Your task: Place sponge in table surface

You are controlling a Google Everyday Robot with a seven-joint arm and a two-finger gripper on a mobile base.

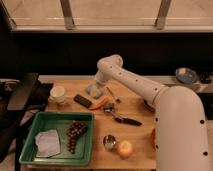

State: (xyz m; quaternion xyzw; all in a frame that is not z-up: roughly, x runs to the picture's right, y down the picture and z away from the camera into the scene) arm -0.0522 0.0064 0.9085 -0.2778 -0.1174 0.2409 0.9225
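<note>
One claw (96, 86), largely hidden under the arm (131, 82), is at the sponge (91, 91); whether it grips cannot be told.

Sponge (92, 90): small pale blue-grey block with soft edges, looks a bit tilted. It lies slightly left of centre on the wooden table surface (135, 107), about 11 o'clock from table centre, near the back edge. Resting on the wood or just above it: cannot tell. Gripper (97, 86) is right at the sponge, on its 1 o'clock side, and hides part of it. Table surface is light brown wood, flat, long side running left to right. Dark flat bar (82, 101) at sponge's 7 o'clock and carrot (100, 104) at 5 o'clock, both near, apart from it.
</note>
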